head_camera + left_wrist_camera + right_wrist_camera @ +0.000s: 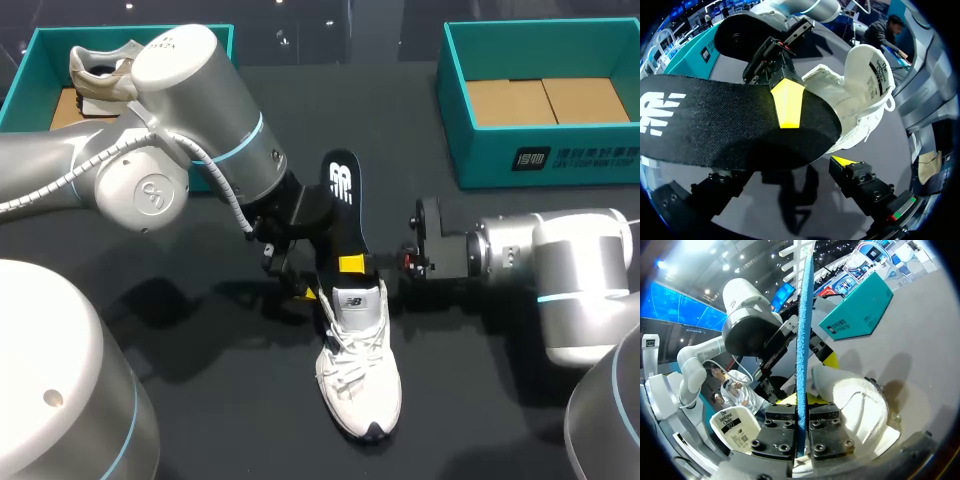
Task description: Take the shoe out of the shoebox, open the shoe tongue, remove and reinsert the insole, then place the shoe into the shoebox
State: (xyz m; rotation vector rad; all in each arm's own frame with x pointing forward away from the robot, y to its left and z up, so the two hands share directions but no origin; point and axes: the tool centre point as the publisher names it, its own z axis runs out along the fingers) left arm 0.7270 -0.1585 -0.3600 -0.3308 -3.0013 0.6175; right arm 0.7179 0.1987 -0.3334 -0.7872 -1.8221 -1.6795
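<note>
Insole [343, 205] pinched by right fingers [351, 264] above shoe [360, 370] at frame centre, likely for reinsertion; left fingers [842, 161] open beside heel, ready to brace.

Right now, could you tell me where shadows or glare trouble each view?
Head view: the left arm shines bright; the shoe casts barely any shadow on the dark table. Left wrist view: the insole throws a heavy shadow on the table beneath. Right wrist view: soft shadows beside the shoe; the insole in the right gripper is evenly lit.
</note>
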